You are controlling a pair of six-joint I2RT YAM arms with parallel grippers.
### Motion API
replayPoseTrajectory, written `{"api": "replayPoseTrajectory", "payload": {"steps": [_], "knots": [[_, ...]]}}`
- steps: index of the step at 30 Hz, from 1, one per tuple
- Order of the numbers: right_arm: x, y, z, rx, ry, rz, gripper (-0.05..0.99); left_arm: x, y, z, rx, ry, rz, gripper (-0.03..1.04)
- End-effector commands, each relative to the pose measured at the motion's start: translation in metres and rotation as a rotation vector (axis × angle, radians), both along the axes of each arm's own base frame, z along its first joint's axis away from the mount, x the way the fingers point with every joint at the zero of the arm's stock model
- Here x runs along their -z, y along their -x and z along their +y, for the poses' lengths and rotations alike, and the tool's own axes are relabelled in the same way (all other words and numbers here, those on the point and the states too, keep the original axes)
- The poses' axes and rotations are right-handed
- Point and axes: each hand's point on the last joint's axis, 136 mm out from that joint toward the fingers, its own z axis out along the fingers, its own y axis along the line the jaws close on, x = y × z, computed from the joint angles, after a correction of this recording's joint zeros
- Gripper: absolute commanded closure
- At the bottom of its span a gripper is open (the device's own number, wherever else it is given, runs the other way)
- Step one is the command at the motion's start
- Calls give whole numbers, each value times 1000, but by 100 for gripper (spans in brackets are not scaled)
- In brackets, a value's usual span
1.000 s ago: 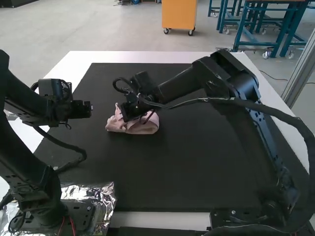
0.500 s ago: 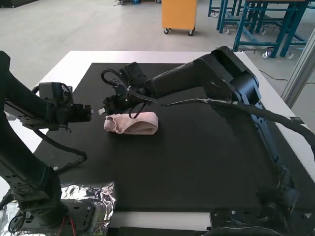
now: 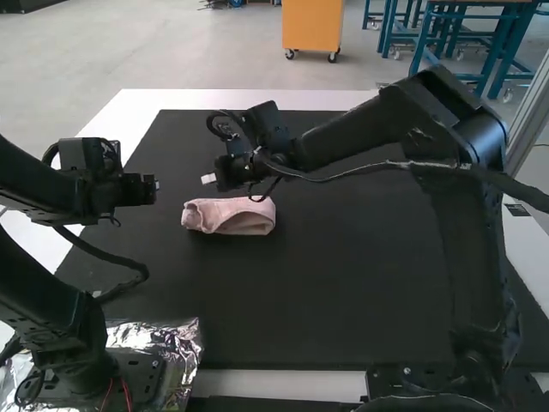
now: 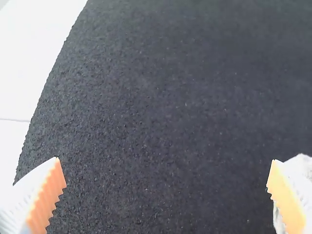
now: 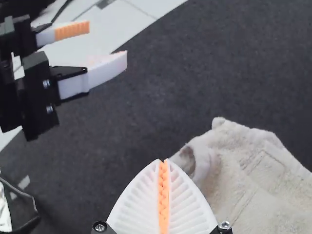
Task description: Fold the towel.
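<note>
Pink towel [image 3: 236, 219] lies loosely folded, left end effector [image 3: 155, 184] wide, right end effector [image 3: 208, 178] narrow

In the high view, soft light is falling evenly on the black mat [image 3: 317, 300], while the foil [image 3: 185, 336] is giving small bright glares. In the left wrist view, the white table [image 4: 34, 53] is looking almost overexposed.
</note>
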Motion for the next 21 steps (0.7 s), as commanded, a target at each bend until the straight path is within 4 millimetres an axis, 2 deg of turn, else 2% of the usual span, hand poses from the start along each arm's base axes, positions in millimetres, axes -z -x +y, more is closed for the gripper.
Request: {"api": "replayPoseTrajectory", "payload": {"steps": [1, 5, 13, 21], "knots": [[17, -1, -6, 12, -18, 27, 96, -14, -4, 8, -28, -25, -33, 4], [38, -1, -10, 13, -21, 34, 96, -15, -4, 9, -33, -28, -34, 4], [60, -13, -3, 44, -80, 54, 96, -17, -5, 9, -31, -31, -41, 4], [106, -27, 1, 64, -55, 92, 96, -17, -5, 9, -30, -32, -41, 4]]}}
